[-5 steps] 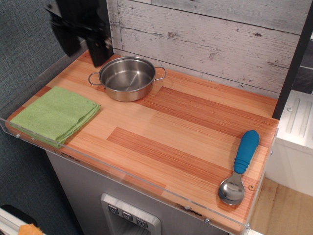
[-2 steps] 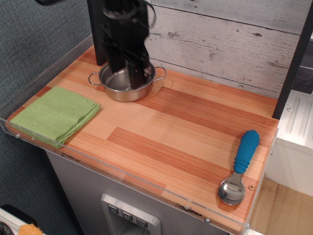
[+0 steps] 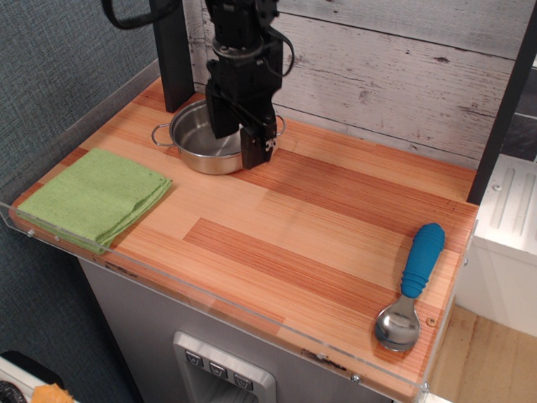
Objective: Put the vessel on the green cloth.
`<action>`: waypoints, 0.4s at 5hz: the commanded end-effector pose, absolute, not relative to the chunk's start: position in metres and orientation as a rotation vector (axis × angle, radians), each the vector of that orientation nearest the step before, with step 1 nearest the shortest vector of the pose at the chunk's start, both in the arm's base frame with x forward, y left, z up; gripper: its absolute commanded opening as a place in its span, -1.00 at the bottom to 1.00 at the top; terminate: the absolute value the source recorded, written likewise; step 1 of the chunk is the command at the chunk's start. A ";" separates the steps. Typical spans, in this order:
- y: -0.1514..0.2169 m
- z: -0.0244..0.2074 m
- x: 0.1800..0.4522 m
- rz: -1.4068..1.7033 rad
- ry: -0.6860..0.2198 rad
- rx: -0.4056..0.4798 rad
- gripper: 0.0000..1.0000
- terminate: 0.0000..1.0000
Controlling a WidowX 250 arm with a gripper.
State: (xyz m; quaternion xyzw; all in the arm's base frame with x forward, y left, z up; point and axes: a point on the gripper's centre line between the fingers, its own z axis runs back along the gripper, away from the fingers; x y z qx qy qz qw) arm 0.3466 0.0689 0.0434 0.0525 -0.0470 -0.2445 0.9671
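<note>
The vessel [image 3: 191, 140], a small shiny steel pot with two wire loop handles, stands on the wooden counter at the back left. My black gripper [image 3: 238, 141] hangs over the pot's right side. It is open, with one finger inside the pot and the other [image 3: 257, 148] just outside the right rim. It hides the pot's right part. The green cloth [image 3: 95, 196] lies folded flat at the counter's front left corner, a short way in front of and to the left of the pot.
A metal spoon with a blue handle [image 3: 411, 284] lies at the front right. A clear plastic lip [image 3: 210, 295] runs along the counter's front edge. A grey plank wall [image 3: 394, 75] stands behind. A black post [image 3: 172, 50] stands at the back left.
My gripper has moved right from the back left corner and come down over the pot, now straddling its right rim. The pot, cloth and spoon have not moved.
</note>
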 end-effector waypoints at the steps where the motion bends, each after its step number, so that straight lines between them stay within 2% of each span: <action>1: 0.069 0.045 0.361 -0.530 -0.131 0.087 1.00 -1.00; 2: 0.068 0.040 0.362 -0.559 -0.122 0.079 1.00 -1.00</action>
